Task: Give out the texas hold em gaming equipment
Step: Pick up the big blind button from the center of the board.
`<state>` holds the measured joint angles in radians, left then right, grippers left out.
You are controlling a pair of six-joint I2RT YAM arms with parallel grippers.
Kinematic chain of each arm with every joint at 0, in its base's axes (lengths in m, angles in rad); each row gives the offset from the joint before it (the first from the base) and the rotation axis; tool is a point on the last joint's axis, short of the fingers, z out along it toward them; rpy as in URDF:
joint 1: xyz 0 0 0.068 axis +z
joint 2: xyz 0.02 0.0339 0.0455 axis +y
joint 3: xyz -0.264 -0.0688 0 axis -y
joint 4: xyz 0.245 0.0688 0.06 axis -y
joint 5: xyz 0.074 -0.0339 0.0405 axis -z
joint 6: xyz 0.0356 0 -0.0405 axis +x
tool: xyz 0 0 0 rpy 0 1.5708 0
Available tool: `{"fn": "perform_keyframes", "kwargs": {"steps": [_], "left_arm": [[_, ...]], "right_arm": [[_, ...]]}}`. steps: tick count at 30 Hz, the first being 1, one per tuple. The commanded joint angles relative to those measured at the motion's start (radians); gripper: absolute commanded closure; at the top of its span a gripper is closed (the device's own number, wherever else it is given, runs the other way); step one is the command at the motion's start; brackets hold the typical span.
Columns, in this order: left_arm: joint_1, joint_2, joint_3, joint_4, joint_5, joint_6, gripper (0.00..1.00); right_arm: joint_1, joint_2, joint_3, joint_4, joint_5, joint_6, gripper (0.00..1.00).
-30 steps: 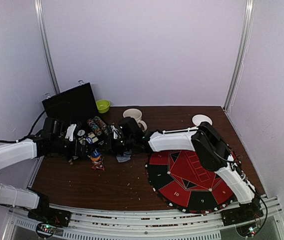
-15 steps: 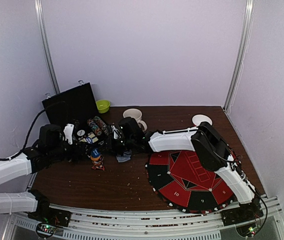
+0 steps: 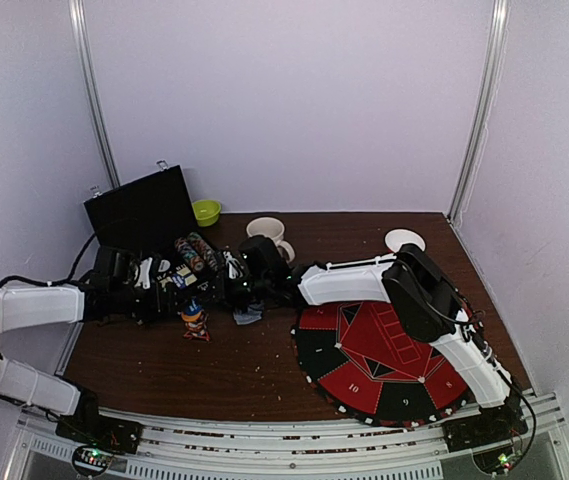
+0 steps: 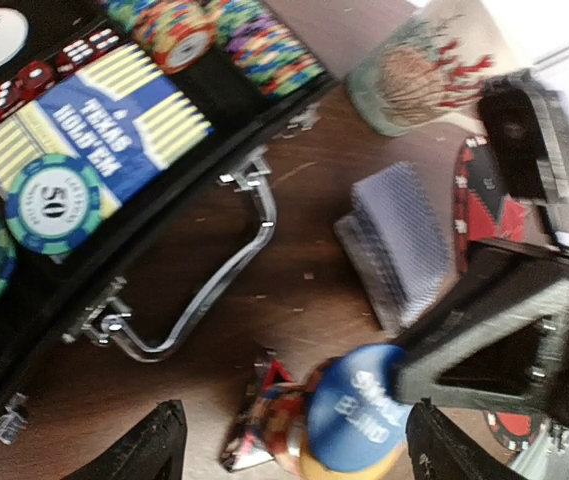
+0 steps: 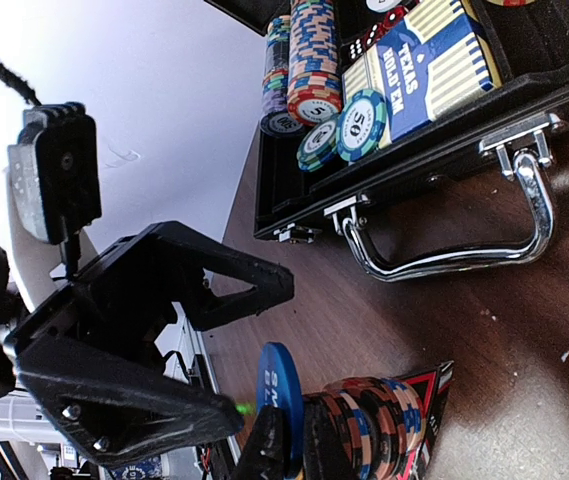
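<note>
Blue round "small blind" button disc [image 4: 356, 425] sat against one end of a short stack of striped poker chips [image 5: 369, 420] on the brown wooden table [image 4: 294, 300]. The right gripper [image 5: 286, 442] pinched the disc's rim, its fingers closed tight. The left gripper [image 4: 299, 438] was spread wide to either side of disc and chips, gripping nothing. A pile of grey-blue-backed playing cards [image 4: 404, 240] lay nearby, beside the open black carry case [image 5: 434, 150] holding more chips.
</note>
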<state>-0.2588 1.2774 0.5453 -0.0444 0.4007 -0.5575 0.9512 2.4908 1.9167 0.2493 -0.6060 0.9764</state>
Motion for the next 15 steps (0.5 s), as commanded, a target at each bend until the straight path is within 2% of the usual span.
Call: {"fn": "perform_keyframes", "kwargs": {"steps": [1, 6, 15], "left_arm": [[0.000, -0.079, -0.046, 0.166, 0.112, -0.065, 0.21], [0.014, -0.057, -0.063, 0.160, 0.086, -0.057, 0.29], [0.027, 0.005, -0.079, 0.188, 0.112, -0.072, 0.36]], "right_arm": [[-0.008, -0.003, -0.030, -0.045, 0.016, -0.009, 1.00], [-0.009, -0.004, -0.034, -0.048, 0.016, -0.012, 1.00], [-0.009, -0.007, -0.045, -0.045, 0.017, -0.013, 1.00]]}}
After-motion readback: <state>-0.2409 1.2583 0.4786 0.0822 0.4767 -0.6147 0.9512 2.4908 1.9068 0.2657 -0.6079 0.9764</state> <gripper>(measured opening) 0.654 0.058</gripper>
